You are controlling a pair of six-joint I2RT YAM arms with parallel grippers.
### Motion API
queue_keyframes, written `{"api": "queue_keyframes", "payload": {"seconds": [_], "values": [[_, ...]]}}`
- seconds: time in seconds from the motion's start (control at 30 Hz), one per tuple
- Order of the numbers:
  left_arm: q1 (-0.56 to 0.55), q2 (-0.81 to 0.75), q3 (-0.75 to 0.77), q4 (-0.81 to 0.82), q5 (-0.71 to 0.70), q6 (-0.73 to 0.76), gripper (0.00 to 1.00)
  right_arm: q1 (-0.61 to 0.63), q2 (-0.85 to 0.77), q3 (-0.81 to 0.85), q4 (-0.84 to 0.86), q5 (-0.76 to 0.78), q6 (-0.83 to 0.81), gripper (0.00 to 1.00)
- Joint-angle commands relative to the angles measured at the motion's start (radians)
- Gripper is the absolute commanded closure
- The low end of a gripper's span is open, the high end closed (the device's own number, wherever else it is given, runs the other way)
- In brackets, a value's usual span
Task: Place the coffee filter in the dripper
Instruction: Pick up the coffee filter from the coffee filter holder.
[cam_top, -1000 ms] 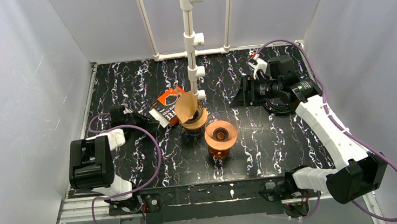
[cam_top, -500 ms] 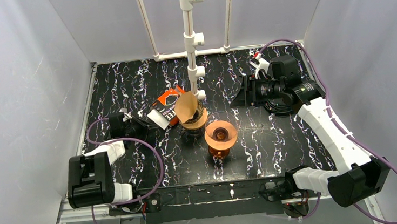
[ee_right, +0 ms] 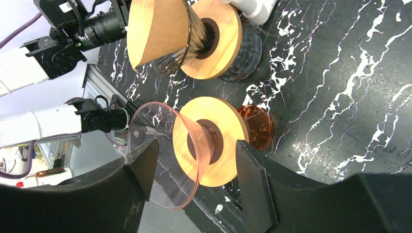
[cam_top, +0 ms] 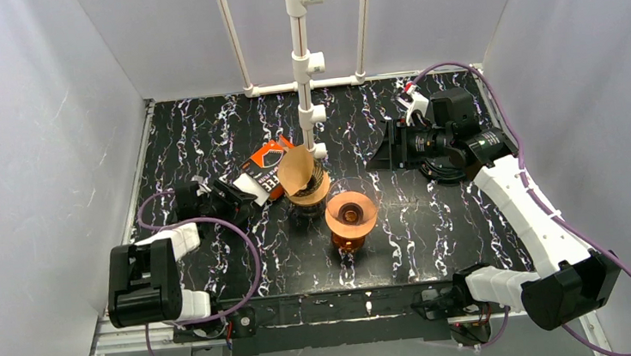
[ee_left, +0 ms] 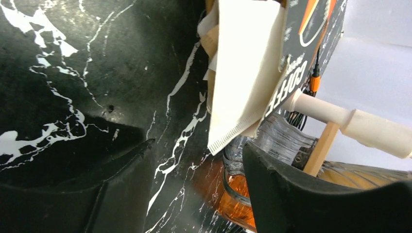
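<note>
The black marble-patterned table (cam_top: 204, 127) carries everything, with a white plastic pipe frame (cam_top: 300, 59) rising from its far edge.

The right gripper (cam_top: 379, 151) hangs well above the table, a little right of the middle. Its jaws are spread and hold nothing, and its wrist view looks between them at both drippers. It seems parked there.

The left gripper (cam_top: 236, 195) lies low at the left, just beside the orange-and-black cardboard packet of filters (cam_top: 261, 167). Its jaws stand apart and grip nothing, lined up on the packet's open end, probably ready to pinch a sheet.

The empty clear orange dripper with a wooden collar (cam_top: 350, 214) stands near the middle, mouth upward, likely the target. Just beyond it to the left, a clear glass dripper on a wooden collar (cam_top: 311, 191) holds a brown paper cone filter (cam_top: 297, 169), which leans out over its rim.

The pale folded coffee filter (ee_left: 243, 73) sticks out of the packet, its corner just beyond the left fingertips and apparently not touching them. It is nowhere near the empty dripper yet.
</note>
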Motion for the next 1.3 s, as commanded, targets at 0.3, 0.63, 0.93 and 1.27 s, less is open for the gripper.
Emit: {"api": "queue_keyframes", "payload": {"seconds": [0.3, 0.63, 0.93, 1.27], "values": [[-0.006, 0.13, 0.085, 0.062, 0.003, 0.01, 0.38, -0.005, -0.005, 0.036, 0.021, 0.003, -0.007, 0.32], [-0.012, 0.19, 0.101, 0.13, -0.008, -0.007, 0.59, -0.005, -0.003, 0.04, 0.019, 0.002, -0.007, 0.32], [-0.013, 0.167, 0.1, 0.147, -0.022, 0.014, 0.79, -0.005, -0.006, 0.036, 0.021, -0.011, -0.002, 0.32], [-0.014, 0.063, 0.083, 0.153, -0.028, 0.065, 1.0, -0.005, -0.015, 0.037, 0.02, -0.014, 0.001, 0.32]]}}
